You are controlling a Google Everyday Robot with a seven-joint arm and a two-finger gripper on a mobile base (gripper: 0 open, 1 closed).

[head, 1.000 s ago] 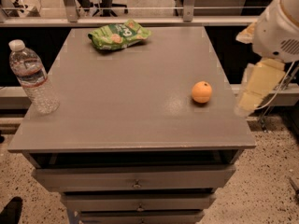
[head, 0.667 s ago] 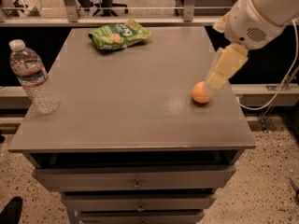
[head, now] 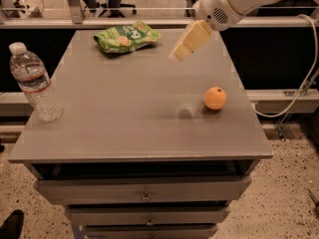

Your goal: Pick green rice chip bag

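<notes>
The green rice chip bag (head: pixel 126 36) lies flat at the far middle-left of the grey table (head: pixel 124 113). It is bright green with white lettering and pale chip pictures. My gripper (head: pixel 179 53) hangs above the far right part of the table, to the right of the bag and apart from it. Its cream fingers point down and to the left. The white arm reaches in from the top right.
An orange (head: pixel 215 98) sits on the table's right side. A clear water bottle (head: pixel 34 82) stands upright at the left edge. Drawers (head: pixel 144 190) sit below the tabletop. A white cable (head: pixel 304 68) hangs to the right.
My arm has swung from the table's right edge leftward and farther back, past the orange toward the bag. The bag, orange and bottle have not moved on the table.
</notes>
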